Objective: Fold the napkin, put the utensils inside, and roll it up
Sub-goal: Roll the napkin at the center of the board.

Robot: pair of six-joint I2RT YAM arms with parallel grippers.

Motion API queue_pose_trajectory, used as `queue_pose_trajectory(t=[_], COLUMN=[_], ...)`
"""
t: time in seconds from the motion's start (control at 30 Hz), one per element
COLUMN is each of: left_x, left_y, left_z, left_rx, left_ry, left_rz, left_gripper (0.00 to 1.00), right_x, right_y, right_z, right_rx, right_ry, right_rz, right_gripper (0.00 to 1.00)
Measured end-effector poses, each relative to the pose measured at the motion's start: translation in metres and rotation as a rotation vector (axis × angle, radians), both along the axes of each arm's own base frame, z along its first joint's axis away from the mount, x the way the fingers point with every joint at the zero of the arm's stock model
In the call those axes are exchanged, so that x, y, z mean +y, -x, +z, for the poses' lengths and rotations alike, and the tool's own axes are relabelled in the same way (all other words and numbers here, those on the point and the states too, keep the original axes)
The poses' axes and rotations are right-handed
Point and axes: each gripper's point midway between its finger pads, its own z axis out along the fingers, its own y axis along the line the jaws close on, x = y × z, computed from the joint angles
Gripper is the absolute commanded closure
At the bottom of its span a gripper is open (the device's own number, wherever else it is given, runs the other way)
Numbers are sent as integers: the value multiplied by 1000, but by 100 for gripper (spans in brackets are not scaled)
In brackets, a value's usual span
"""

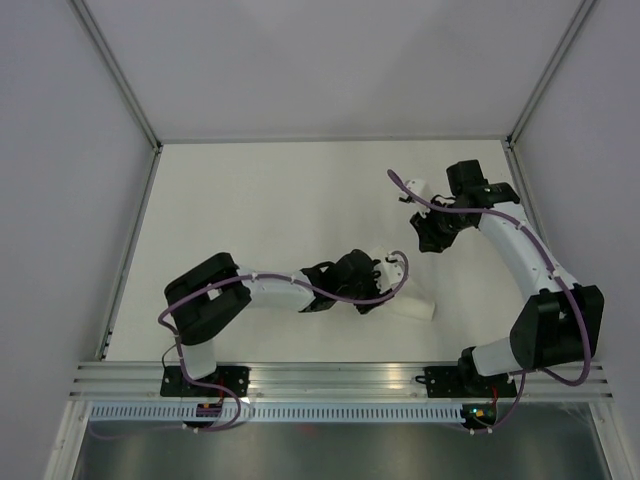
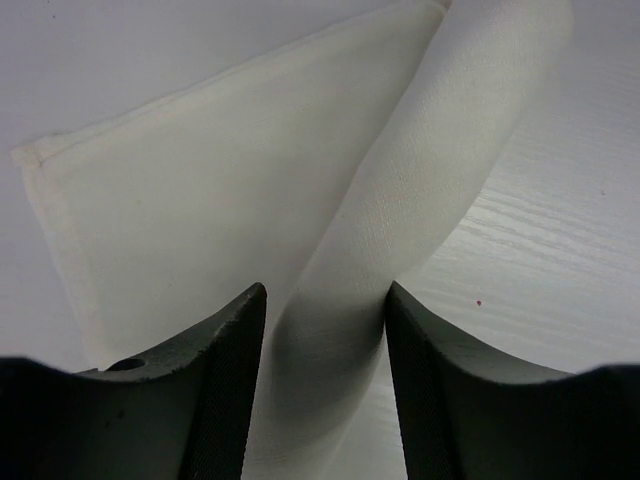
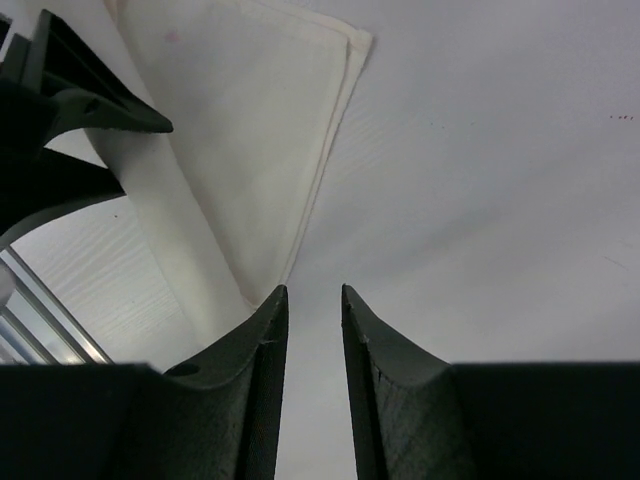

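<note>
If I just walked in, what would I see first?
The white napkin, part flat and part rolled into a tube between the jaws of the left gripper, near the middle of the table. Then the right gripper, jaws slightly apart and empty, beside the napkin's corner.

Lab test cell: white table (image 1: 290, 200), alu rails (image 1: 340, 377), blank panel walls (image 1: 350, 60).
</note>
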Motion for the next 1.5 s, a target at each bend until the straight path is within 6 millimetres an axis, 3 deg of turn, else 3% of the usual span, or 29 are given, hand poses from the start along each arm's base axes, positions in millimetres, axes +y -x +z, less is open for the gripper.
queue_pose_trajectory(t=[0.2, 0.53, 0.7, 0.93, 1.2, 1.5], left_x=[0, -7, -13, -13, -4, -4], left_y=[0, -4, -5, -4, 2, 14], left_z=[1, -7, -7, -13, -20, -21], left_rx=[69, 348, 524, 773, 1021, 1186], left_ry=[31, 69, 68, 68, 80, 77], left_rz=[-21, -43, -55, -62, -55, -70], left_gripper=[50, 66, 67, 67, 67, 67], right_x=[1, 0, 0, 0, 22, 38], right_y=[15, 20, 18, 23, 75, 114], right_z=[14, -9, -20, -18, -20, -55], right_rx=[-28, 47, 65, 25, -45, -82], right_ry=[-17, -4, -3, -4, 14, 68], right_rz=[41, 49, 50, 98, 291, 450], right_gripper=[66, 68, 66, 62, 57, 50])
